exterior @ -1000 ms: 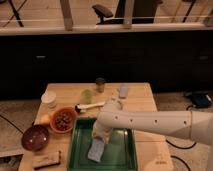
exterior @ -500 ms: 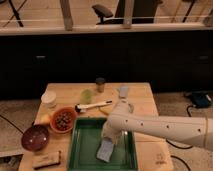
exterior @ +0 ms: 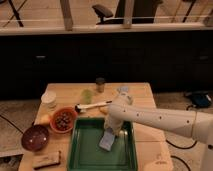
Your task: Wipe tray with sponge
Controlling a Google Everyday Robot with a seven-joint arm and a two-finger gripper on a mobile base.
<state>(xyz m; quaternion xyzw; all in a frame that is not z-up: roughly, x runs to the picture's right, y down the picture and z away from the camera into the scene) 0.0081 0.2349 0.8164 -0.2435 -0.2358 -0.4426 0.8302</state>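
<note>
Sliding across now: over the last second the sponge (exterior: 107,140) goes from the left part of the tray (exterior: 84,150) to the middle and a little toward the far rim, and the claw (exterior: 111,131) travels with it.

At this moment the claw sits low inside the tray, right at the sponge's upper end, on a white arm that reaches in from the right. Clamped on the pad or just pressing it down? I cannot tell. The sponge lies on the green floor at a slant, near the centre and clear of the rims. That low, angled reach looks meant to keep the pad flat against the plastic while it drags, so I judge this to be mid-stroke, with the right side and near corners yet to be covered.

Everything else stays outside the tray, on the wooden counter (exterior: 142,92). An orange bowl (exterior: 64,120) of dark bits and a brown bowl (exterior: 35,137) are to the left. A tan-topped block (exterior: 46,160) lies at the near left corner. A white-handled brush (exterior: 92,106) rests just beyond the far rim, with a green cup (exterior: 87,96) and a small jar (exterior: 100,84) behind it.

Brands or labels? Nothing here can be read.
</note>
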